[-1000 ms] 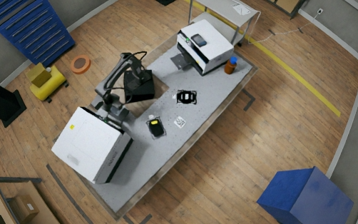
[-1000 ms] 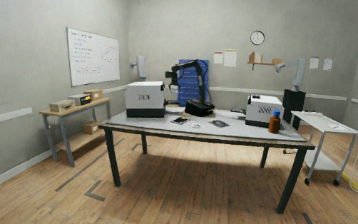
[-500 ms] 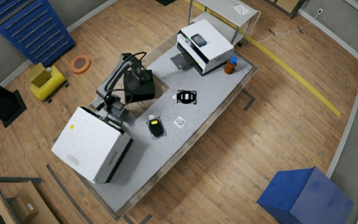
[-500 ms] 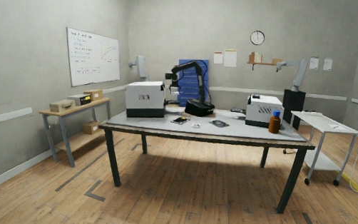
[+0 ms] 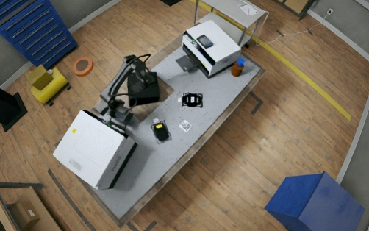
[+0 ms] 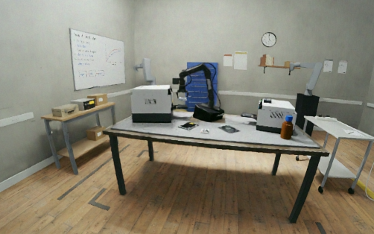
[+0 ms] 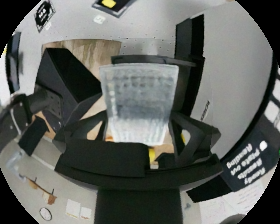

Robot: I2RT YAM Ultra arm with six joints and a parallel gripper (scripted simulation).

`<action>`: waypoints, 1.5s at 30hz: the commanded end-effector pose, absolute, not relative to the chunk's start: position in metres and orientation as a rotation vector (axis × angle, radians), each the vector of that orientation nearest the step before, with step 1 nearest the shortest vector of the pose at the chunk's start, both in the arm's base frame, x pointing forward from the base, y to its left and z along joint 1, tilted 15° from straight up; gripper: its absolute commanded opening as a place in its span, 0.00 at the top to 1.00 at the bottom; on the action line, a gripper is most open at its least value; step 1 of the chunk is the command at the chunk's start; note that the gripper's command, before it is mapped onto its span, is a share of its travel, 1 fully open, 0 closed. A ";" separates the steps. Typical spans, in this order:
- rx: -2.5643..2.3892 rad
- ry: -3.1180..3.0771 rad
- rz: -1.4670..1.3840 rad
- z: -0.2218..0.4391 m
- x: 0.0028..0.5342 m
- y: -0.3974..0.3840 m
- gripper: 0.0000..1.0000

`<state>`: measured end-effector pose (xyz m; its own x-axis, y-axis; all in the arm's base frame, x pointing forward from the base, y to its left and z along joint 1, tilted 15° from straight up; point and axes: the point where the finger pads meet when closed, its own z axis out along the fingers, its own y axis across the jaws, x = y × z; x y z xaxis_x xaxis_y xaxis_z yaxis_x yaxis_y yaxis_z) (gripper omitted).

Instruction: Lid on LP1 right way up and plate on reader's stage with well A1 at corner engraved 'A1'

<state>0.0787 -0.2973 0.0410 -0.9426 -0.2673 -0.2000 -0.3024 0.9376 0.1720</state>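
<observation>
My gripper [image 5: 120,117] [image 6: 182,95] [image 7: 138,112] is shut on the clear plate [image 7: 139,90] [image 6: 182,98], gripping its two sides. The plate hangs above the dark stage [image 6: 180,107] of the reader [image 5: 90,145] [image 6: 152,100]. Wells show faintly; corner A1 and any lid on it cannot be made out. A dark piece with a yellow patch [image 5: 159,126] [image 6: 192,124] [image 7: 109,3] lies in the bench position nearer the reader; its name is unreadable. The other position [image 5: 192,99] [image 6: 232,131] [image 7: 44,15] is black with white marks. The dispenser's stage [image 5: 186,63] bears no plate.
The reader's screen [image 7: 246,165] is close beside the gripper. The arm's black base [image 5: 143,93] [image 6: 208,113] stands at the bench's back edge. The dispenser [image 5: 215,45] [image 6: 275,115] is at the far end, with the blue-capped brown bottle [image 5: 237,68] [image 6: 287,128] upright beside it.
</observation>
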 end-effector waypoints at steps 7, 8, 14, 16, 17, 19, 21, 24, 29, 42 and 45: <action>-0.426 2.910 0.285 0.028 0.085 -0.297 0.14; -0.428 2.908 0.308 0.024 0.085 -0.294 0.14; -0.427 2.910 0.286 0.023 0.086 -0.294 0.14; -0.432 2.908 0.301 0.017 0.087 -0.292 0.14; -0.432 2.907 0.309 0.015 0.088 -0.291 0.14; -0.427 2.908 0.311 0.011 0.087 -0.291 0.14; -0.425 2.910 0.284 0.013 0.087 -0.294 0.14; -0.434 2.908 0.294 0.008 0.089 -0.291 0.14; -0.426 2.914 0.210 0.016 0.089 -0.307 0.14; -0.429 2.907 0.314 -0.016 0.092 -0.284 0.14; -0.432 2.907 0.315 -0.017 0.092 -0.283 0.14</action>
<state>0.0871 -0.2846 -0.0125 -0.9427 -0.2682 -0.1985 -0.3041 0.9353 0.1808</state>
